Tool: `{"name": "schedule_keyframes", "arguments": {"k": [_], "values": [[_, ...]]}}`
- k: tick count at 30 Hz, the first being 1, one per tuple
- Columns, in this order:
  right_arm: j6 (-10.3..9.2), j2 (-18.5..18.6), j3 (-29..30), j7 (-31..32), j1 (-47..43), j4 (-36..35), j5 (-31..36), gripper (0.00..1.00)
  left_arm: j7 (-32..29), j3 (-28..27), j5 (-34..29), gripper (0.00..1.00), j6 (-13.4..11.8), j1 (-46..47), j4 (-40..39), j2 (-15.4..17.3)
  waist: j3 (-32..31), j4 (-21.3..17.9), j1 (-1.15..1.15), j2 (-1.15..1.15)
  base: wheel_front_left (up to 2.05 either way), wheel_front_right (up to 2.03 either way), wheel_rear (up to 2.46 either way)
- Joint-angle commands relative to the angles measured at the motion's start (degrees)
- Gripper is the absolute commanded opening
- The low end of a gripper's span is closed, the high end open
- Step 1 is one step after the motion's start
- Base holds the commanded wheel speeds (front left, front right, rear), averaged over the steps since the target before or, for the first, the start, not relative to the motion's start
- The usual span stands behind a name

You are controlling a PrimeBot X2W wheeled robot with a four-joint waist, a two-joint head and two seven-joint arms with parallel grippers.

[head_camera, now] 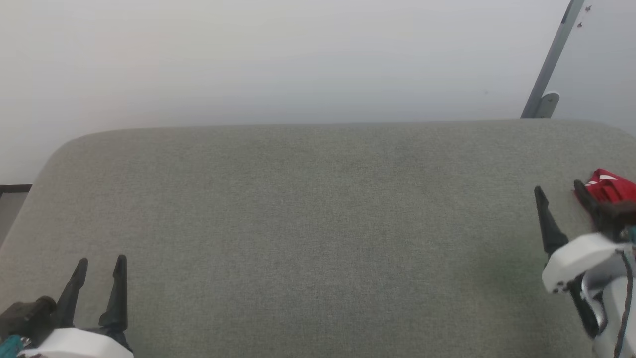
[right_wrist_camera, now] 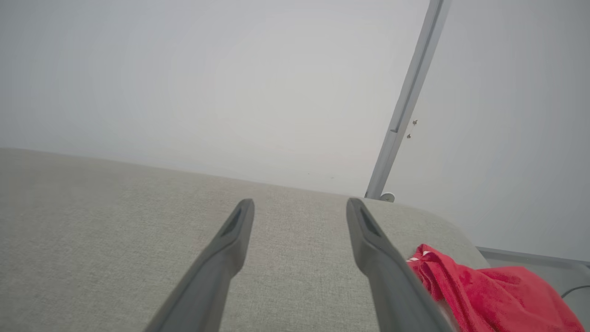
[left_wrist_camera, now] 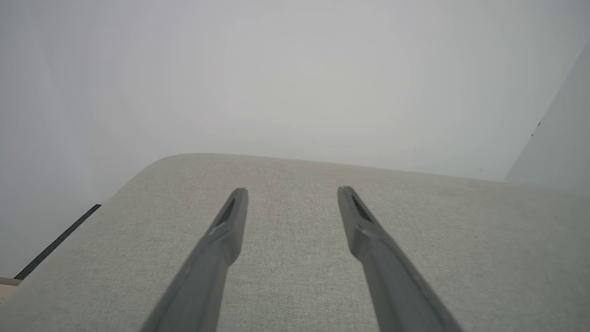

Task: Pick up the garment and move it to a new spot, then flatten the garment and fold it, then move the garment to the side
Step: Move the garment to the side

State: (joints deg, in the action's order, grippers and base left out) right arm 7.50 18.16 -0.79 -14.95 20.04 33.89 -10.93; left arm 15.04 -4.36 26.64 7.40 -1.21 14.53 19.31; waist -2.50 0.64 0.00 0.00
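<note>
A bunched red cloth with a bit of white trim lies at the right edge of the grey fabric table. No lettering shows on it, so I cannot tell whether it is the garment. My right gripper stands open just left of the cloth, its right finger close beside it. The right wrist view has the red cloth to the right of the open right gripper, with nothing between the fingers. At the table's near left my left gripper is open and holds nothing.
A grey slanted pole rises behind the table's far right corner against a pale wall. The table has rounded far corners. A dark strip runs along the floor at the left.
</note>
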Motion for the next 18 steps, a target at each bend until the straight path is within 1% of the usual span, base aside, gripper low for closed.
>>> {"name": "schedule_keyframes", "arguments": {"k": [1,3,10,18], "values": [[-0.02,-0.9,0.9,-0.2,-1.8,-1.6,0.7,1.00,0.1,-0.5,-0.7,1.00,0.0,-0.9,-0.5,-0.2,-0.1,0.1,0.00,0.00,0.00,0.00,0.00],[-0.01,-2.2,3.0,-0.2,-4.5,-5.0,1.9,1.00,0.1,-0.9,-1.0,1.00,0.0,-1.5,-1.0,-0.4,-0.2,0.2,0.00,0.00,0.00,0.00,0.00],[-0.01,-7.2,7.5,-0.2,-13.2,-15.1,5.9,1.00,0.1,-2.2,-1.3,1.00,0.0,-3.4,-2.6,-1.1,-0.3,0.2,0.00,0.00,0.00,0.00,0.00],[-0.01,-10.6,10.2,-0.3,-19.0,-21.1,7.4,1.00,0.1,-2.9,-1.3,1.00,0.0,-4.5,-3.1,-1.8,-0.2,-0.2,0.00,0.00,0.00,0.00,0.00]]}}
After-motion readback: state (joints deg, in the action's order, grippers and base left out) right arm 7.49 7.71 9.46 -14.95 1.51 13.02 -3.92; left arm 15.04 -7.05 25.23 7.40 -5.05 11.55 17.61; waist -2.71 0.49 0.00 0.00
